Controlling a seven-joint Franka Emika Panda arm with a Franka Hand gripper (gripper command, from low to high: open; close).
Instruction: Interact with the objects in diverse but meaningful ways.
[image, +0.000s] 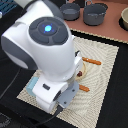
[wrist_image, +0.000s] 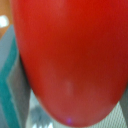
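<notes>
Tool hidden beneath arm (image: 47, 47) over woven mat (image: 102, 65), grip closed; red tomato (wrist_image: 70, 60) fills wrist view.

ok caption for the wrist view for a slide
Close-up of the red tomato filling the wrist camera, woven mat just visible beneath.

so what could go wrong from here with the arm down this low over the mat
1. In the wrist view the red tomato fills almost the whole picture, so the camera cannot guide the next move well; the grip on it may be off-centre, and a round thing could slip or roll.
2. In the exterior view the arm hides the gripper, so contact cannot be checked from there.
3. The wooden-handled cutlery lies close beside the arm on the woven mat and could be knocked.
</notes>
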